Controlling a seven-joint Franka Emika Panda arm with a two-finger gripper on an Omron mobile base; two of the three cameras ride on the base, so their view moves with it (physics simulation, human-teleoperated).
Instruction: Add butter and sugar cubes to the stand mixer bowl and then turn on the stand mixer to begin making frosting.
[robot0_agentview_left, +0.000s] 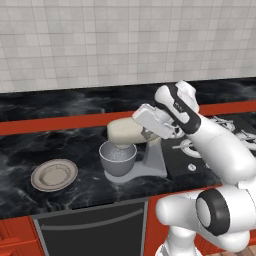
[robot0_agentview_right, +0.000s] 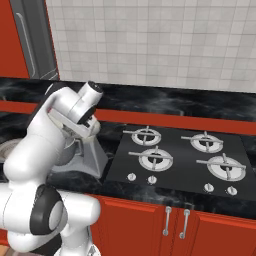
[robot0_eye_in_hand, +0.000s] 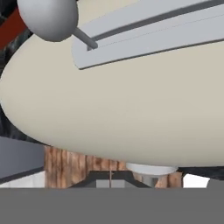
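Stand mixer: cream-beige head, grey column and flat base, standing on the dark marbled table. Stand mixer bowl, deep grey metal, sits under the head; contents not clear. Gripper clenched, holding nothing, pressed close against the head's right side by a grey knob and lever slot. Open table left of the bowl; grey plate well apart near the front edge. Gas hob just beside the mixer's right.

I see the stand mixer upright on the dark counter, cream head level, grey column at its right. The stand mixer bowl sits beneath the head on the base.
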